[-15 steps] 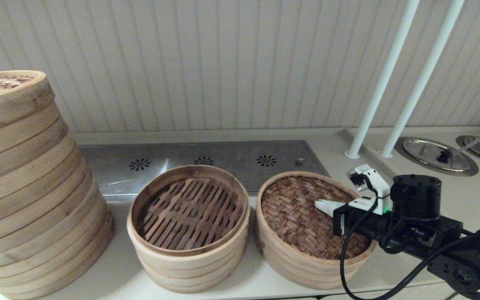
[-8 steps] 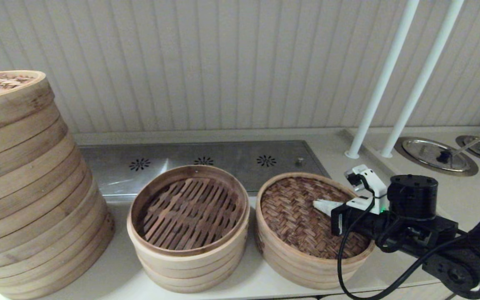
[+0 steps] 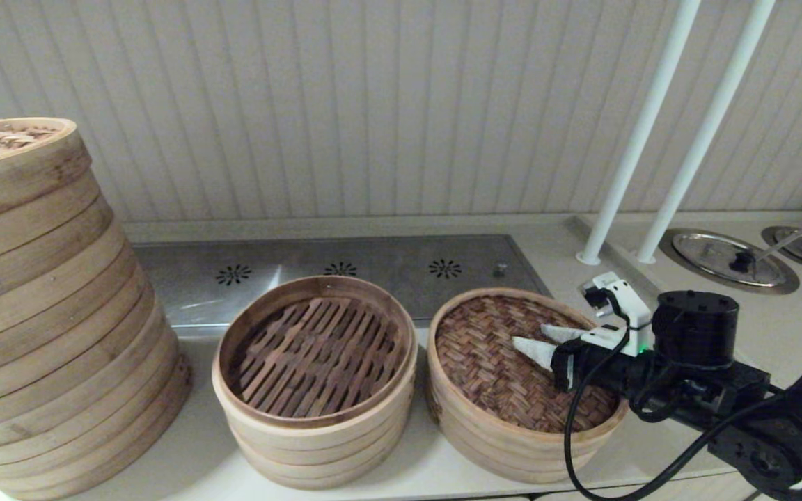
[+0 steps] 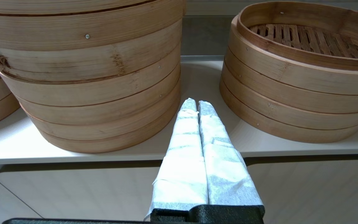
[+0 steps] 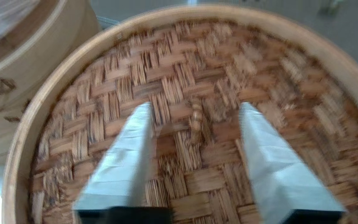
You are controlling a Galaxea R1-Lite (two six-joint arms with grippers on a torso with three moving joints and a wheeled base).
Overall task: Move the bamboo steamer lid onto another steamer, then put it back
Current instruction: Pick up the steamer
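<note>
The bamboo steamer lid [image 3: 491, 362], reddish-brown herringbone weave in a pale rim, lies flat on a low basket [image 3: 505, 452] at the counter's right; that basket's floor is hidden, so I cannot tell its weave. My right gripper [image 3: 532, 335] hovers over the lid's middle, open, its white-wrapped fingers apart. In the right wrist view the lid [image 5: 182, 68] fills the picture, and the right gripper [image 5: 196, 107] straddles a small woven loop [image 5: 196, 116] without touching it. My left gripper [image 4: 196, 104] is shut and empty, low before the counter's front edge.
A several-tier steamer [image 3: 314, 348] with lighter parallel slats stands uncovered in the middle, close beside the lidded basket. A tall steamer stack [image 3: 46, 313] fills the left. White poles [image 3: 634, 139] and steel lids [image 3: 721, 257] stand at the back right.
My right gripper's fingers were together over the lid's centre; now they are spread apart. The lid has stayed on the right basket.
</note>
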